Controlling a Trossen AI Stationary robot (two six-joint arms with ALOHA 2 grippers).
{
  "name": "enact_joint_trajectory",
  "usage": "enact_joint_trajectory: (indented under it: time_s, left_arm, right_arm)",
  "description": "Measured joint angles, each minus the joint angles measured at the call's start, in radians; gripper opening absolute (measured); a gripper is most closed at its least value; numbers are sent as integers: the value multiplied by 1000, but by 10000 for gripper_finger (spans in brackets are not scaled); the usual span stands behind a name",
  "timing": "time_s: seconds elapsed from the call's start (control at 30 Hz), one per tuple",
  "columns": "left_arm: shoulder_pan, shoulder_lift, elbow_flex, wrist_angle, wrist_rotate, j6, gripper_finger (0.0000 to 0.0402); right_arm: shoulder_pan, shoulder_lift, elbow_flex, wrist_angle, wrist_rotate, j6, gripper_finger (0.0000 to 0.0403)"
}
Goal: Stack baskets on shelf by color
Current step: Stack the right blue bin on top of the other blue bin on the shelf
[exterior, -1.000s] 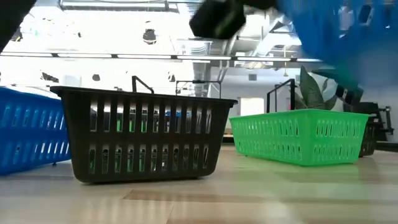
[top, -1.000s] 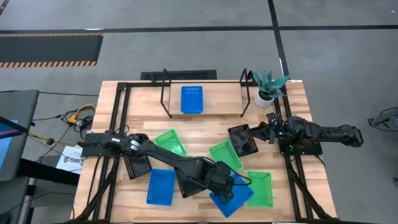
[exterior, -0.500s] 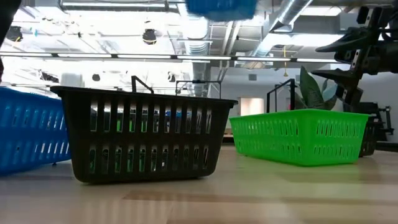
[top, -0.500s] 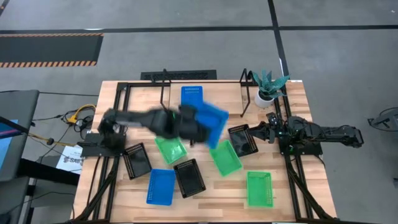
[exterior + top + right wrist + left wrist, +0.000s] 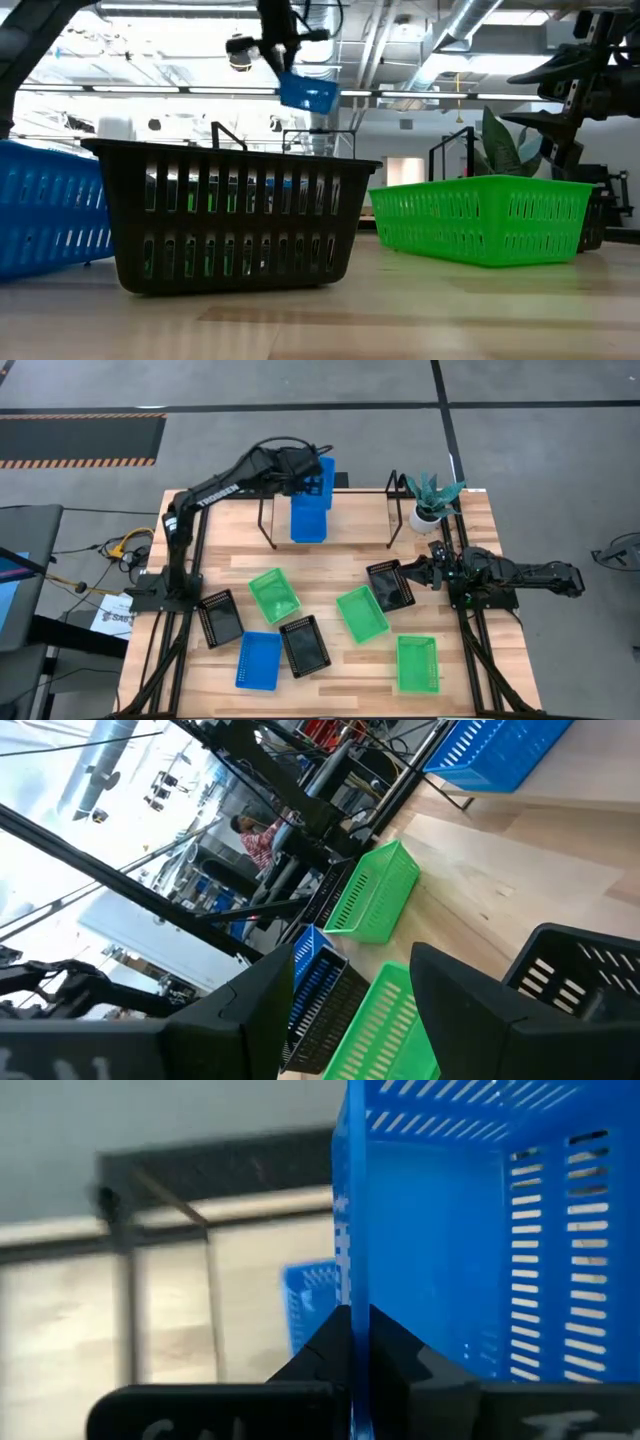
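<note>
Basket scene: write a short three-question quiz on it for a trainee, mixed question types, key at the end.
1. True or false: the left gripper is shut on a blue basket that it holds above the shelf.
2. How many green baskets lie on the table? A) one B) two C) three
3. Fill in: the basket already resting on the shelf is ____.

Key:
1. True. Its fingers pinch the basket's wall, with the basket tilted in the air.
2. C. One sits left of centre, one at the middle, one near the front right.
3. Blue. Meanwhile the right gripper waits open beside a black basket.
</note>
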Motion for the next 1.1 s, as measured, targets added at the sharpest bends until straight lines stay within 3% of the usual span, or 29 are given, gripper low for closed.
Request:
enact_joint_trajectory:
  time_s: [0.43, 0.77, 1.1]
  left_arm:
    - [36, 5, -287, 181, 107, -47, 0]
    - [28, 4, -312, 97, 119, -88, 0]
    - [40, 4, -311, 114, 140, -87, 0]
  right_arm:
    - [0, 0, 0, 0, 21, -5, 224]
    - [0, 0, 0, 0, 26, -9, 224]
    - [0, 0, 0, 0, 27, -10, 224]
